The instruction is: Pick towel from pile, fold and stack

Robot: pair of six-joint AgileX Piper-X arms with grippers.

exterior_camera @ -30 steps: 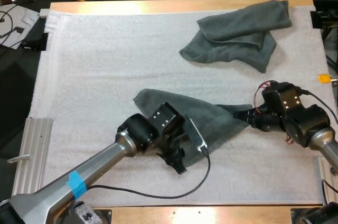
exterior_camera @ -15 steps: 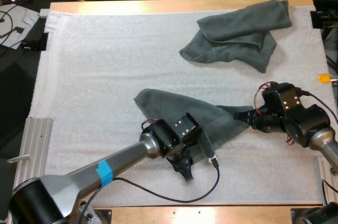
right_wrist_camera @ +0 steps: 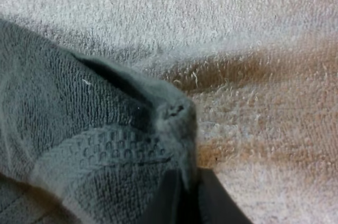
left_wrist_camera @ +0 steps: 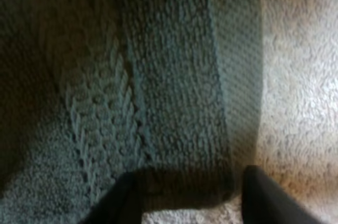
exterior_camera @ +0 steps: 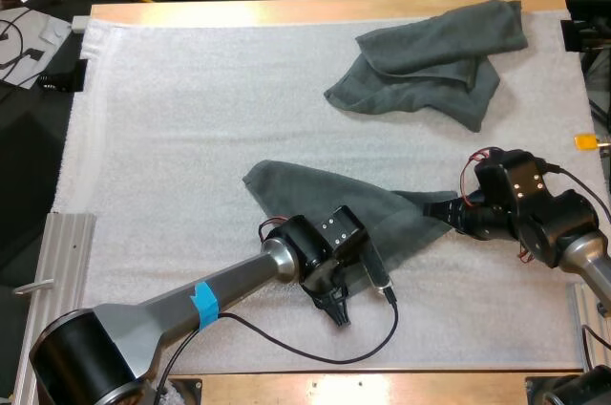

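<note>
A dark grey-green towel (exterior_camera: 315, 200) lies partly spread on the white mat (exterior_camera: 191, 118), its right corner drawn toward my right gripper (exterior_camera: 447, 214). In the right wrist view that gripper (right_wrist_camera: 185, 177) is shut on a bunched fold of the towel (right_wrist_camera: 100, 129). My left gripper (exterior_camera: 336, 309) is low at the towel's near edge. In the left wrist view its fingers (left_wrist_camera: 119, 200) stand apart, open, with the towel's hem (left_wrist_camera: 174, 118) lying between them on the mat. A second, crumpled towel (exterior_camera: 430, 56) rests at the far right of the mat.
Metal rails (exterior_camera: 57, 276) border the mat at the near left and near right. The wooden table edge (exterior_camera: 315, 9) runs along the far side. The far left part of the mat is bare.
My left arm has swung right along the towel's near edge and its gripper now sits a little farther right and nearer. The right gripper and both towels have stayed put.
</note>
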